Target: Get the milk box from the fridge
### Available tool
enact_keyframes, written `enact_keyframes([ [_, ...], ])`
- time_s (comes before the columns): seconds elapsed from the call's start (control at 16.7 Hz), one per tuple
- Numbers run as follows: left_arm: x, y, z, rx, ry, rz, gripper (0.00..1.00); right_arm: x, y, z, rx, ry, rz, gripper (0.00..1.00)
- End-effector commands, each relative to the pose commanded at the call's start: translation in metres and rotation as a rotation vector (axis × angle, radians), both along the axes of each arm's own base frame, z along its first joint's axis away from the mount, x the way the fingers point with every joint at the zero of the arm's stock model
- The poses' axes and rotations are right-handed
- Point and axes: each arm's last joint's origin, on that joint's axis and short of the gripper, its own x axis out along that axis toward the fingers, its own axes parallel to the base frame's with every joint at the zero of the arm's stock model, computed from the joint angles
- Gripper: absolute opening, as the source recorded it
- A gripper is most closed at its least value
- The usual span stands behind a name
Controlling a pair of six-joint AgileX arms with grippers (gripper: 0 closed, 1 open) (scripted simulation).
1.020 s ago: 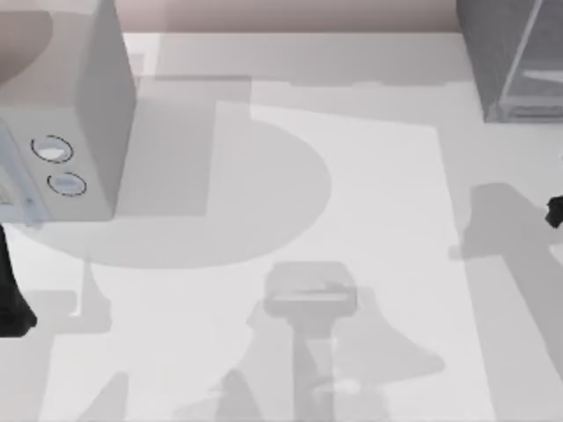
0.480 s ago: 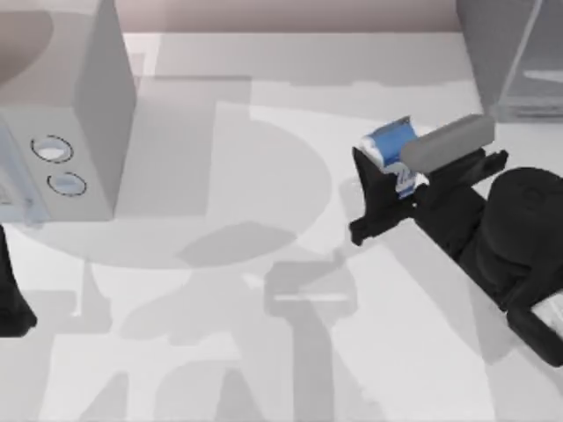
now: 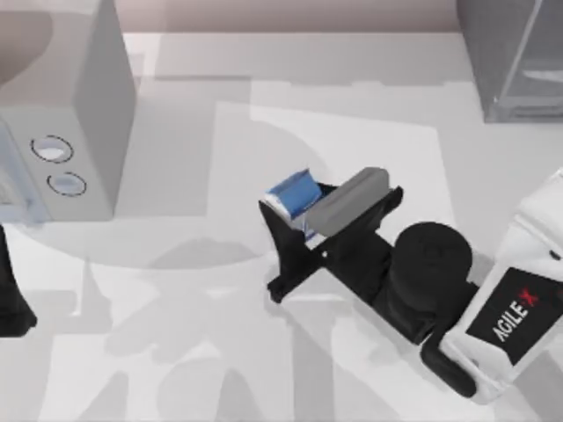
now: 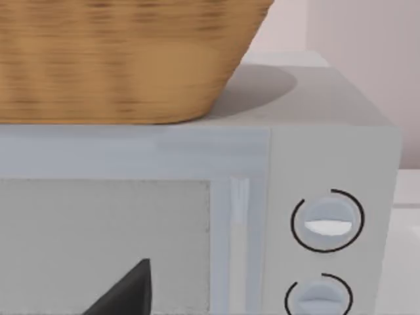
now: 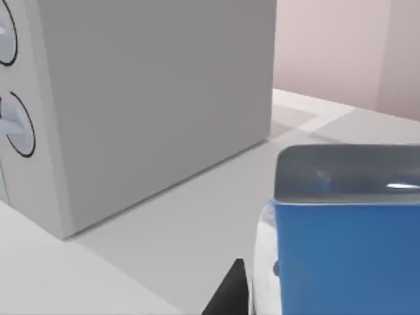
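A rendered kitchen scene: my right hand [image 3: 286, 237] works over a plain white table [image 3: 220, 352]. Off to its left stands a pale grey microwave [image 3: 84, 114] with two round dials, a woven wicker basket [image 4: 125, 59] on its top. Behind the hand, at the table's far right corner, stands a dark grey fridge [image 3: 515, 57] with a glass-like panel.

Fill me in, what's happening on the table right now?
The right gripper is shut on the milk box and holds it above the middle of the table, well away from the fridge at the far right corner. The left arm sits parked at the table's left edge, its wrist camera facing the pale box with two dials, which has a wicker basket on top.
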Motion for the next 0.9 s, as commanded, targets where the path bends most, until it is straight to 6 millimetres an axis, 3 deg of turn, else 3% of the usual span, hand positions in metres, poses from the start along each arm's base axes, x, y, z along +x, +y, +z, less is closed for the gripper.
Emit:
enact_keyframes([
  [0.24,0.0,0.0,0.0,0.0,0.0,0.0,1.0,-0.003,0.012,-0.006,0.021,-0.029,0.033,0.0],
  [0.6,0.0,0.0,0.0,0.0,0.0,0.0,1.0,-0.002,0.012,-0.007,0.019,-0.025,0.03,0.0],
  [0.9,0.0,0.0,0.0,0.0,0.0,0.0,1.0,0.021,0.036,-0.02,0.016,-0.027,0.031,0.0],
])
